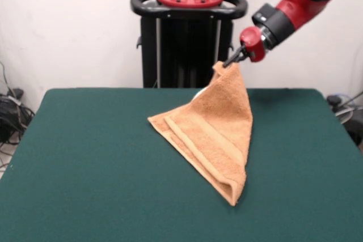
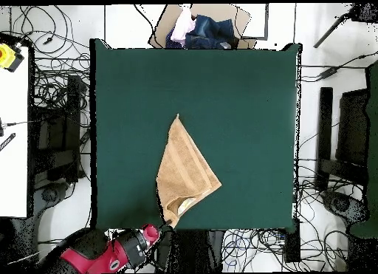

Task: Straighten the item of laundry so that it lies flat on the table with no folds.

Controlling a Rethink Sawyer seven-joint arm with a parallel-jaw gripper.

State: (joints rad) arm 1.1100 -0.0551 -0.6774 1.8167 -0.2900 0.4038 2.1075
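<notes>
Green bench carrying my folded terry towel, one corner pinched and raised by the tool; flattening barely begun, folds remaining.

— How many towels?
— One towel, on one worktop.
— Arms?
— One arm with one end effector.
— Anything beyond the worktop's edge?
— One cardboard box of clothes, and more cables on the floor than I can count.

Across from me sits a cardboard box of clothes; cables sprawl over the floor.
</notes>
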